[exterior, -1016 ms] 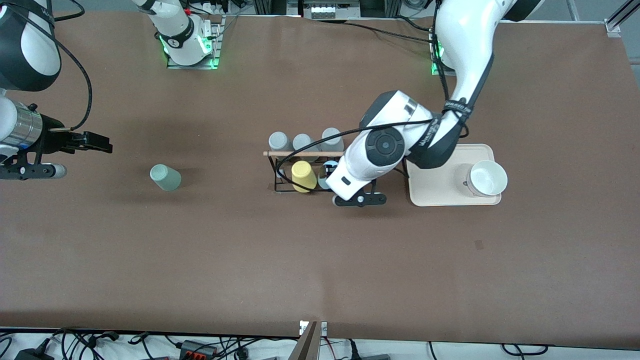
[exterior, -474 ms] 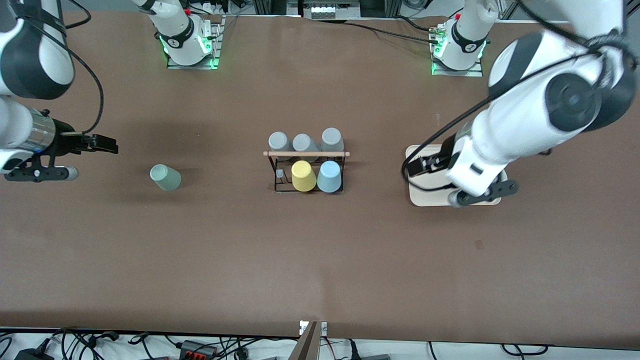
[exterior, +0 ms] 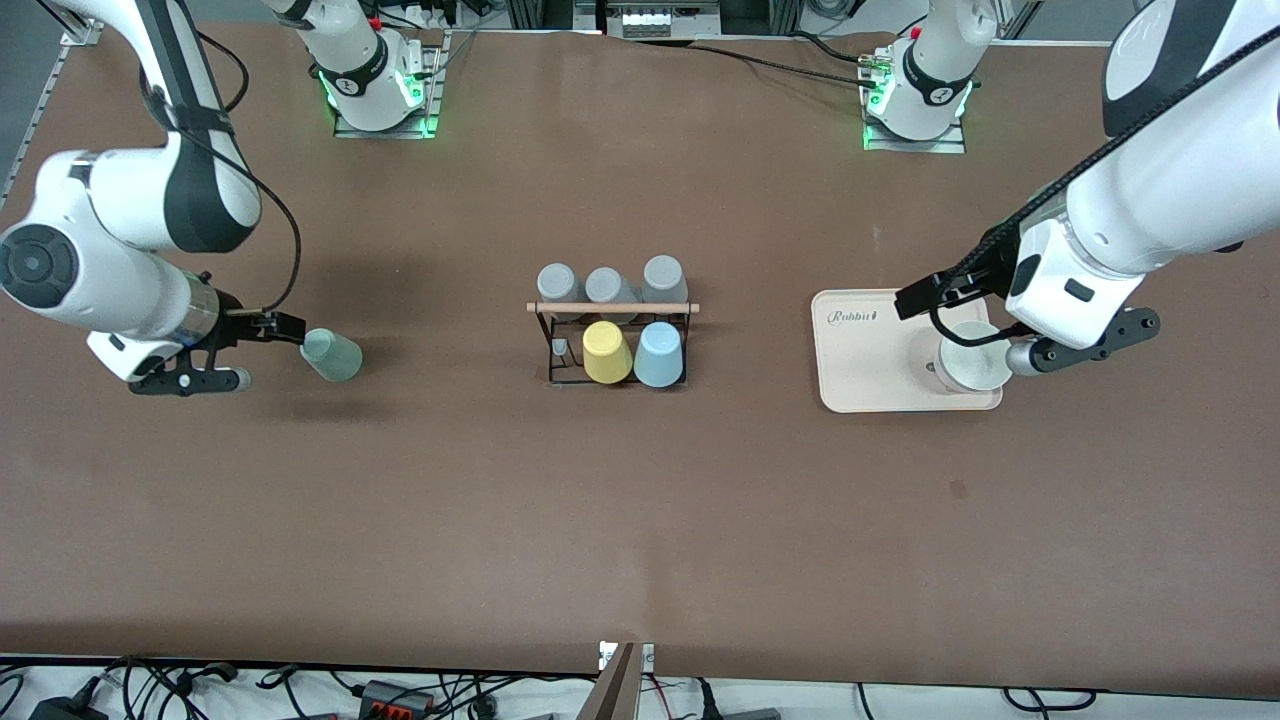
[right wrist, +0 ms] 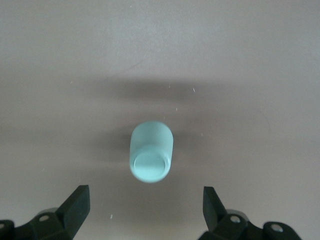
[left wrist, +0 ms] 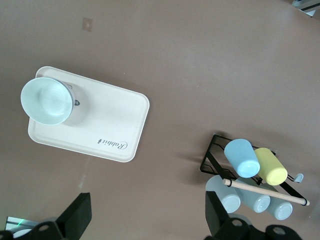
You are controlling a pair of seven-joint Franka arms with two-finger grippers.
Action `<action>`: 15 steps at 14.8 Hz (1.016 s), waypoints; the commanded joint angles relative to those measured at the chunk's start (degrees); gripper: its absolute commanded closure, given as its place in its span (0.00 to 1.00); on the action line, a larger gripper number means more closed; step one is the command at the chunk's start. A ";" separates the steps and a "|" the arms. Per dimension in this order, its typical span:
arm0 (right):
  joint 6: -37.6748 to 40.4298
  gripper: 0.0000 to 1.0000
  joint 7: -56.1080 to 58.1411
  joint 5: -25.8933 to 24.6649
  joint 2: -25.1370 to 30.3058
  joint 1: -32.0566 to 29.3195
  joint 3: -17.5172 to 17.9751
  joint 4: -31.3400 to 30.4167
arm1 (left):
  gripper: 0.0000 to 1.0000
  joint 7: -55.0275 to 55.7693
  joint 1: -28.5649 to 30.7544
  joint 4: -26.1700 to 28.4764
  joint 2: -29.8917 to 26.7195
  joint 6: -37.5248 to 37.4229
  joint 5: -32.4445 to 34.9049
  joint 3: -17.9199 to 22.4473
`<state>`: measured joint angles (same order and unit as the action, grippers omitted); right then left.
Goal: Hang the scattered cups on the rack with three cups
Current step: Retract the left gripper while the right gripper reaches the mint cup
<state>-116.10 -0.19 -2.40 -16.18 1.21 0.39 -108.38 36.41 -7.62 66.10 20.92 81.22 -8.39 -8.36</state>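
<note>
The black wire rack [exterior: 552, 345] with its wooden rod [exterior: 612, 308] stands mid-table. Three grey cups [exterior: 607, 285] sit along its side farther from the front camera. A yellow cup [exterior: 607, 352] and the light blue cup [exterior: 659, 353] sit on the nearer side; the left wrist view shows the blue cup [left wrist: 241, 157] too. The mint green cup [exterior: 331, 354] rests on the table toward the right arm's end, closed end showing [right wrist: 151, 152]. My right gripper [right wrist: 146, 207] hangs open well above it, with nothing between its fingers. My left gripper [left wrist: 147, 215] is open and empty by the tray.
A cream tray [exterior: 860, 350] lies toward the left arm's end with a white bowl-shaped cup [exterior: 968, 368] on it, partly under the left hand [exterior: 1085, 340]. The right hand [exterior: 190, 378] is well above the table. Both arm bases stand along the table edge farthest from the front camera.
The left arm has swung away from the rack to the tray, leaving the light blue cup on the rack. The right arm has come down toward the mint green cup but is still well above it.
</note>
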 commanded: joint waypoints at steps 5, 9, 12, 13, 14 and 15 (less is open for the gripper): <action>-8.18 0.00 -3.06 0.03 -3.33 0.10 0.14 -3.95 | 0.00 -5.46 0.32 1.05 -1.14 -3.26 1.36 -0.78; -8.18 0.00 -3.41 0.64 -2.72 0.19 0.23 -6.66 | 0.00 -5.56 0.41 1.22 -1.67 -4.14 1.45 -0.69; -11.16 0.00 -3.32 1.79 -3.68 -0.07 0.14 -8.16 | 0.00 -5.73 0.32 2.01 -2.63 -4.49 1.45 -0.95; -12.56 0.00 -3.41 1.87 -3.68 -0.07 0.14 -9.38 | 0.00 -5.73 0.32 3.84 -3.85 -4.41 1.45 -0.95; -13.79 0.00 -3.33 1.87 -3.68 -0.24 0.14 -10.27 | 0.00 -5.73 0.23 6.47 -5.95 -4.32 1.54 -0.95; -14.42 0.00 -3.32 1.87 -3.77 -0.33 0.14 -10.45 | 0.00 -5.73 0.32 8.76 -7.45 -3.79 1.54 -0.95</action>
<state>-127.97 -2.68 -1.30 -20.47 1.15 0.41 -116.78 32.11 -7.67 67.47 19.32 76.64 -8.39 -8.94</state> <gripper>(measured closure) 0.000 0.000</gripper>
